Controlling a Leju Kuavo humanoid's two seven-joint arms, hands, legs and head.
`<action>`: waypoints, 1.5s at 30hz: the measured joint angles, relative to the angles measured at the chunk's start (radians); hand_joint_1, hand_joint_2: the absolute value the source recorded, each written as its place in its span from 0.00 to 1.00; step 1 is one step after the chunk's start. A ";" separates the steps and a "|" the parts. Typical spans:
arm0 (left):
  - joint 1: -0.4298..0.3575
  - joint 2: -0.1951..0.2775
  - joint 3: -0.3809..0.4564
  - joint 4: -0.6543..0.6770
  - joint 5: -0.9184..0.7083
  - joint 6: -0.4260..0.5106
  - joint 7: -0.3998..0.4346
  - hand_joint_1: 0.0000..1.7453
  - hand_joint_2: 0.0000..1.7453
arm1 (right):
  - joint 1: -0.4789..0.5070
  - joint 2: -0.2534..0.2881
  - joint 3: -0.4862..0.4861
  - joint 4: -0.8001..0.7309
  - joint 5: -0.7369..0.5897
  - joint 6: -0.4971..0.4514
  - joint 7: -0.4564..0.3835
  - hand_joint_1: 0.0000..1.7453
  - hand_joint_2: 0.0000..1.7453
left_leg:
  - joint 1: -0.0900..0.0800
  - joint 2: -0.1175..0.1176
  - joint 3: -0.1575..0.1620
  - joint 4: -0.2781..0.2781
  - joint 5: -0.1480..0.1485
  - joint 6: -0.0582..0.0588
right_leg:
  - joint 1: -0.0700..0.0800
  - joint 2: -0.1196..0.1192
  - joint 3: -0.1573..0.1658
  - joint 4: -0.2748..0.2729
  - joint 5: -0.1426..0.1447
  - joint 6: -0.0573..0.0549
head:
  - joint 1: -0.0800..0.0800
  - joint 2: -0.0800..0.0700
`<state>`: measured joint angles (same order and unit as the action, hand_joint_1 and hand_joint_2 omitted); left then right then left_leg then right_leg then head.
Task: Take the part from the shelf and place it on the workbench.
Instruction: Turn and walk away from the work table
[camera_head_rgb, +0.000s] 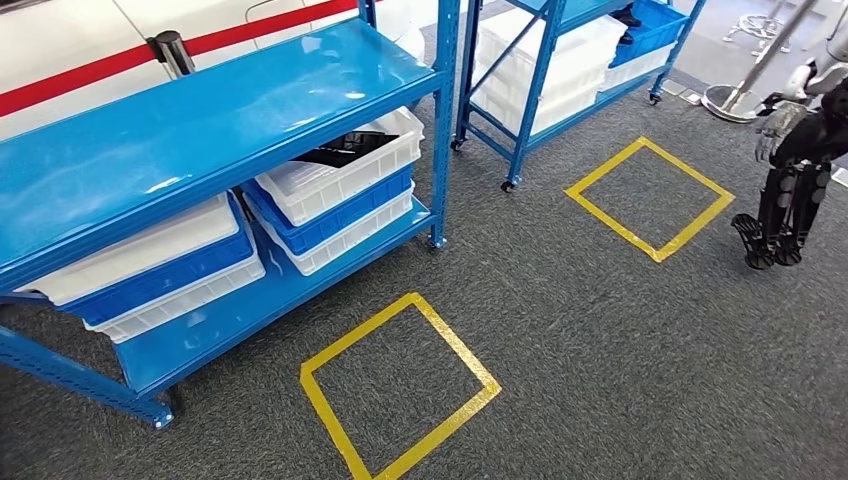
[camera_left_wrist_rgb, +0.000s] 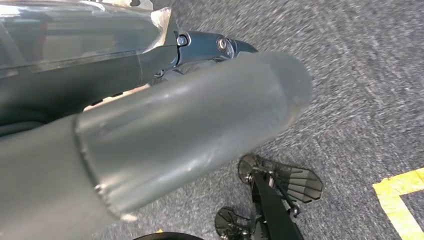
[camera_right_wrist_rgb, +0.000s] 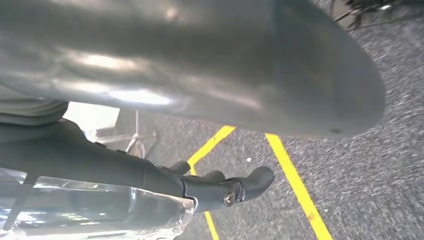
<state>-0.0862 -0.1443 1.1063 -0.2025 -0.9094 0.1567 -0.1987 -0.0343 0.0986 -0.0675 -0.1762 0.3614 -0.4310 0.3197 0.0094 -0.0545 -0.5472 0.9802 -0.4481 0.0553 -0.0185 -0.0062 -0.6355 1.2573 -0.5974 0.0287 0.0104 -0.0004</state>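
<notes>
A black part (camera_head_rgb: 345, 150) lies in the top white bin (camera_head_rgb: 340, 178) of a stack on the lower level of the blue shelf (camera_head_rgb: 200, 120), at the left of the head view. My left hand (camera_left_wrist_rgb: 190, 115) hangs over the grey carpet, its thick thumb apart from the dark fingers (camera_left_wrist_rgb: 210, 46), with nothing in it. My right hand (camera_right_wrist_rgb: 200, 75) also hangs above the carpet, over yellow floor tape. Its dark fingers (camera_right_wrist_rgb: 235, 187) are slightly bent and hold nothing.
More white and blue bins (camera_head_rgb: 150, 265) are stacked on the shelf's lower level. A second blue shelf (camera_head_rgb: 545, 60) stands behind. Two yellow tape squares (camera_head_rgb: 400, 390) (camera_head_rgb: 650, 195) mark the carpet. Another robot (camera_head_rgb: 790, 190) stands at the right edge.
</notes>
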 joint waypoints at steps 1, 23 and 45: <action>0.000 -0.001 0.000 0.000 -0.001 0.000 0.000 0.00 0.00 | 0.001 -0.001 0.000 0.000 0.000 0.000 0.000 0.00 0.00 | 0.002 -0.015 0.001 0.002 0.000 -0.004 | -0.005 0.007 0.026 -0.058 0.029 0.012 | 0.000 0.000; -0.002 -0.001 -0.001 0.000 -0.005 -0.002 -0.005 0.00 0.00 | -0.007 -0.004 0.000 0.000 -0.003 -0.018 -0.031 0.00 0.00 | -0.018 0.102 -0.021 0.030 -0.017 -0.001 | 0.022 -0.120 0.132 -0.253 0.081 -0.020 | -0.014 0.000; -0.001 -0.006 -0.001 0.000 -0.016 0.000 -0.003 0.00 0.00 | -0.003 -0.003 -0.001 0.000 0.010 -0.053 -0.021 0.00 0.00 | 0.004 0.054 -0.185 0.343 -0.139 -0.044 | 0.005 -0.016 0.118 -0.237 0.079 -0.028 | -0.014 0.000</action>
<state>-0.0872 -0.1507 1.1056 -0.2025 -0.9251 0.1564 -0.2021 -0.0376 0.0956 -0.0687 -0.1759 0.3716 -0.4841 0.2990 0.0132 -0.0008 -0.7320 1.3229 -0.5875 0.0116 -0.0138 -0.0220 -0.5171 1.0208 -0.5183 0.0003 -0.0031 -0.0004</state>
